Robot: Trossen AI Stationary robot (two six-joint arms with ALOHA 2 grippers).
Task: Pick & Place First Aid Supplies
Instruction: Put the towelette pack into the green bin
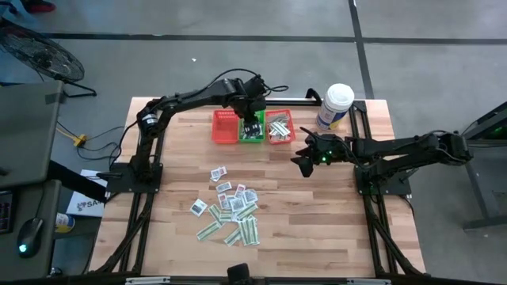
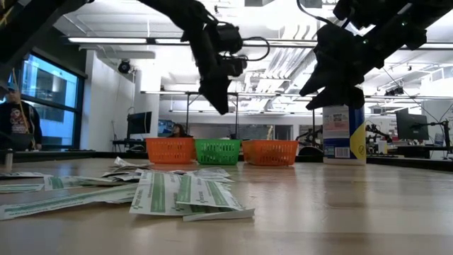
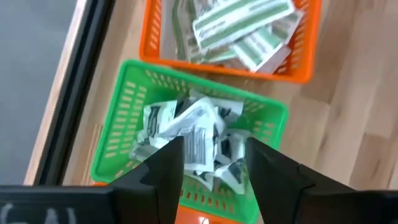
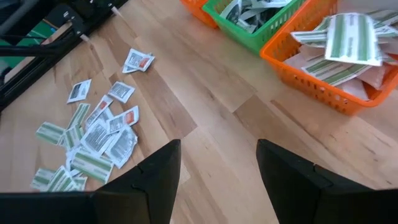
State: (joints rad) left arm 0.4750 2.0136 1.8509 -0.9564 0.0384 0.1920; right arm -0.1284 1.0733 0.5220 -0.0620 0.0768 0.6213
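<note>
The first aid supplies (image 1: 231,210) lie in a loose pile on the wood near the table's near edge: white squarish packets and green-and-white strips (image 4: 93,140). More white packets (image 3: 199,124) fill the green basket (image 3: 124,124). Strips (image 3: 242,25) fill the orange basket (image 3: 298,56) on its right. My left gripper (image 3: 208,146) hangs open over the green basket (image 1: 252,136); a white packet shows in the gap below its fingers. My right gripper (image 1: 303,162) hovers open over bare wood, right of the pile (image 4: 217,149).
Three small baskets stand in a row by the far edge: a red one (image 1: 225,127), the green one, an orange one (image 1: 279,127). A white tub with a blue label (image 1: 336,107) stands at the far right corner. Bare wood (image 1: 317,222) lies right of the pile.
</note>
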